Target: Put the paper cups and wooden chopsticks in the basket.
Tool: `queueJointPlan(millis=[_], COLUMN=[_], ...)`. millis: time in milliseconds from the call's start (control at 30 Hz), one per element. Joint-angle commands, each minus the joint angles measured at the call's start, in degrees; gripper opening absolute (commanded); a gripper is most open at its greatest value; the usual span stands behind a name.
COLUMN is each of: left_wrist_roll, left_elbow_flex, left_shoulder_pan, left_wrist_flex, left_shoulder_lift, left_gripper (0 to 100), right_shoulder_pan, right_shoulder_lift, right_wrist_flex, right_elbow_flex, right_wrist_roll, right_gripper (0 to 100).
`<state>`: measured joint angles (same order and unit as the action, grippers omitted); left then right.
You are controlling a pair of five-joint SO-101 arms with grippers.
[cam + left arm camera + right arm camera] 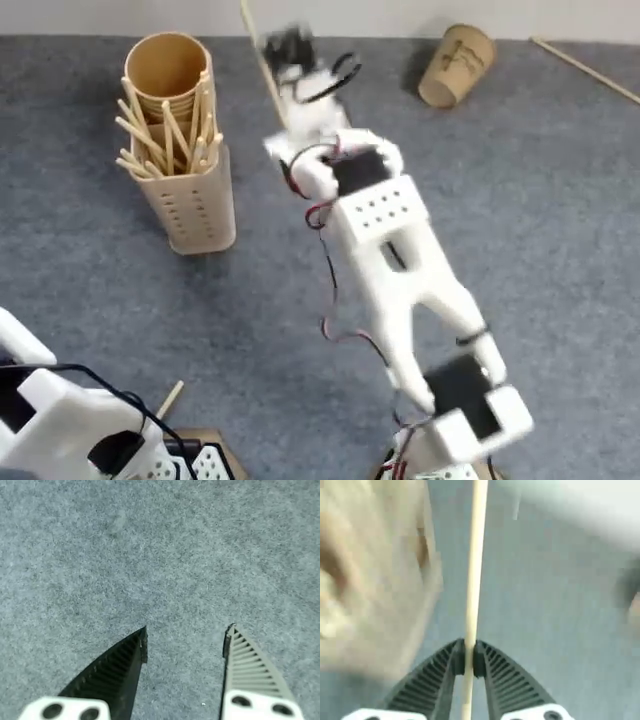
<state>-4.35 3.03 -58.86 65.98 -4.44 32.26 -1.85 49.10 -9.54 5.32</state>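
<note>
Jutting from the right end effector (469, 654) is a pale, straight chopstick (476, 555).

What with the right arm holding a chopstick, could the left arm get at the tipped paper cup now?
Probably not: the paper cup lies at the far right, the left arm sits near-left, and the right arm stretches across between.

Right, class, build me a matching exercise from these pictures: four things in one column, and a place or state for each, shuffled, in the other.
Column one
1. right gripper
2. left gripper
3. loose paper cup
4. basket

Column two
A. lying on its side on the carpet
B. open over bare carpet
C. upright, with chopsticks inside
D. shut on a single chopstick

Pairs: 1-D, 2-B, 3-A, 4-C.
</note>
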Motion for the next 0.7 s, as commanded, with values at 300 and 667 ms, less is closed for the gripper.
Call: queueJointPlan(millis=[300,667], left_wrist_roll=[0.18,0.18], left_elbow_flex=[-0.66,-0.48], left_shoulder_pan=[0.04,-0.31], left_wrist_flex=[-0.18,-0.18], left_shoulder_lift=[1.27,1.36], left_gripper=[26,26], right_shoulder_pan=[11.56,13.41], right_shoulder_lift=[-2.59,-1.45], right_wrist_flex=[-56.31,-68.00], right_elbow_flex=[6.73,31.87], right_wrist_roll=[-0.88,-0.88], right_gripper=[0.8,4.5])
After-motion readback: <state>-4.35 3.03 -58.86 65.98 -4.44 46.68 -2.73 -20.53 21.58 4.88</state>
